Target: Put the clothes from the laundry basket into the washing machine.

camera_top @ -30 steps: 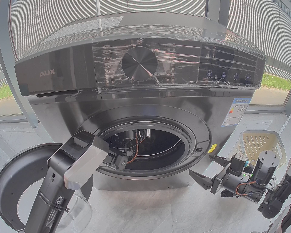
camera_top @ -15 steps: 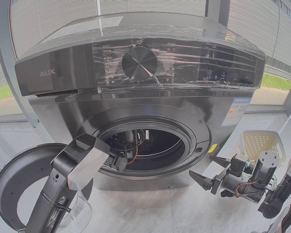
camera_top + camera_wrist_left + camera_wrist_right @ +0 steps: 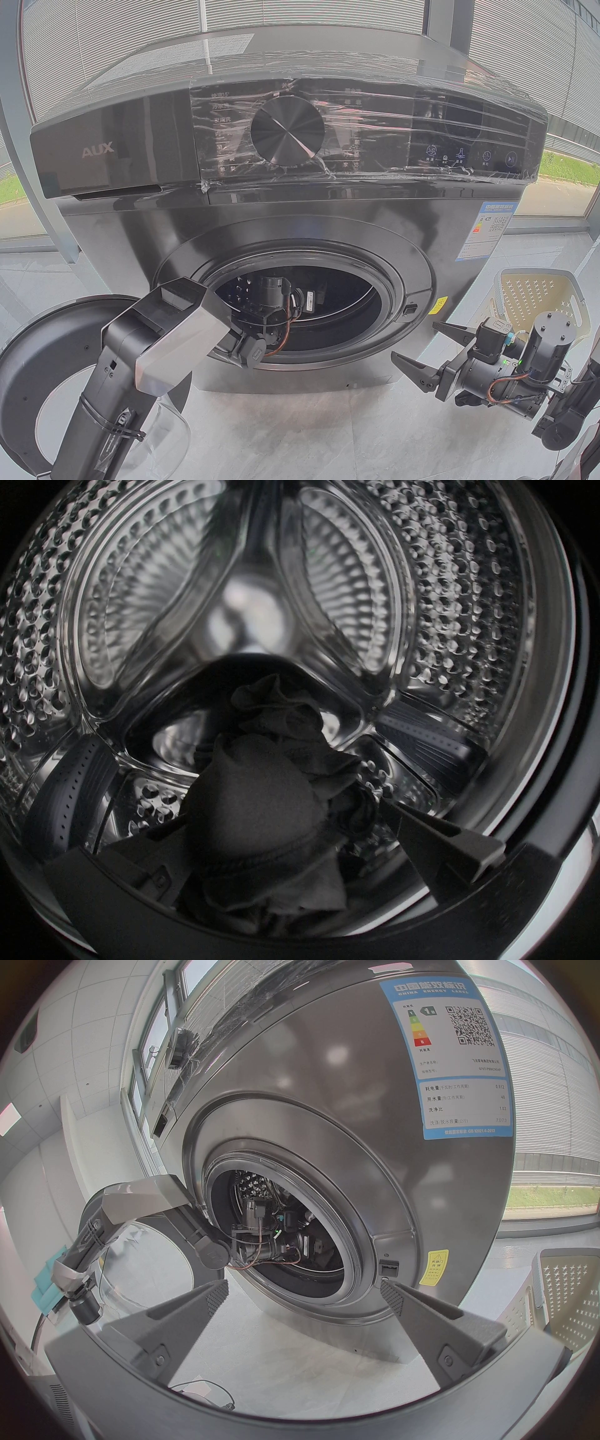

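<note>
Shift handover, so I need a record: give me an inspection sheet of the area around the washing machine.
Surface: pale grey tiled floor.
Job's things: dark grey front-loading washing machine, round door swung open; dark crumpled clothes lying in the steel drum; cream perforated plastic laundry basket, contents hidden.
Clutter: nothing seen.
Grippers: left gripper open inside the drum, at the clothes; right gripper open, outside, near the basket.
Cables: orange wire looping at the left wrist.
Surroundings: windows behind the machine.
</note>
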{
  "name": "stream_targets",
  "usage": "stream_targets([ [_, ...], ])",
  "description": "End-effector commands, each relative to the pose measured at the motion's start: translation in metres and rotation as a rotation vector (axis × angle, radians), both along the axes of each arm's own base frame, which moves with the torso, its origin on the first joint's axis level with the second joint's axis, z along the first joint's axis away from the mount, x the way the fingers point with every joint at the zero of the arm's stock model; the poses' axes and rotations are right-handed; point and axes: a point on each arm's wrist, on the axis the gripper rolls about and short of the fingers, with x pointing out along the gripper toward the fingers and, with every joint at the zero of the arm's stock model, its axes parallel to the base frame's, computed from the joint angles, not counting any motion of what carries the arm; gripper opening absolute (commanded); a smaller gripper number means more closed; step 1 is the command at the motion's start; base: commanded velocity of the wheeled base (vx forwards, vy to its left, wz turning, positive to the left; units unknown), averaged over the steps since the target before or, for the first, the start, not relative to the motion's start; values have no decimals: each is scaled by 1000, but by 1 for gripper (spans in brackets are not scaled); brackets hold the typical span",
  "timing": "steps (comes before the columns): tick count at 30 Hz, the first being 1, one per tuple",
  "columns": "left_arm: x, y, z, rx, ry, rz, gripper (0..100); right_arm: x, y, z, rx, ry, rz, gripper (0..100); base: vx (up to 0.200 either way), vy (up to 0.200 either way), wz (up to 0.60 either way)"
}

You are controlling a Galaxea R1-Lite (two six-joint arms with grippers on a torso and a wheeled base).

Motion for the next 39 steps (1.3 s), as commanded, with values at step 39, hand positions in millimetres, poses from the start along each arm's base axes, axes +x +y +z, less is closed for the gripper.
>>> stream_targets([
  [39, -289, 107, 128, -96, 149, -207, 100, -4, -5, 6, 12, -21, -20, 100, 0, 0, 0],
])
